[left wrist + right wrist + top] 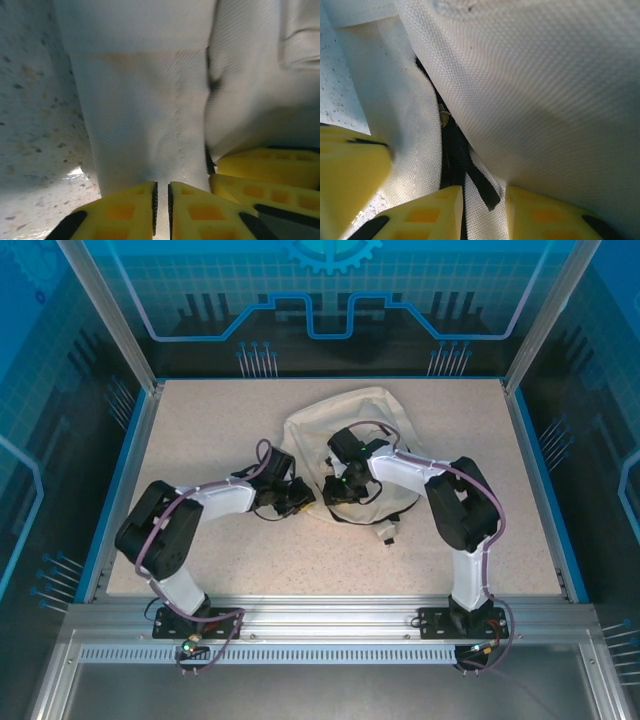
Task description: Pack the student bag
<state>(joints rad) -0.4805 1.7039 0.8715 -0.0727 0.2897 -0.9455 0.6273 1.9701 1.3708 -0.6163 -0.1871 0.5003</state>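
The student bag is a cream-white backpack lying crumpled at the middle of the table. My left gripper is at its left lower edge. In the left wrist view this gripper is shut on a fold of the bag's cream fabric. My right gripper reaches onto the bag's lower middle, close to the left one. In the right wrist view its yellow fingers stand a narrow way apart around a band of fabric and a black strap end. I cannot tell whether they press on it.
A small white tag and thin dark straps trail from the bag's front edge. Speckled tabletop runs to blue side rails, with glass walls around. The two grippers are nearly touching; the right one's fingers show in the left wrist view.
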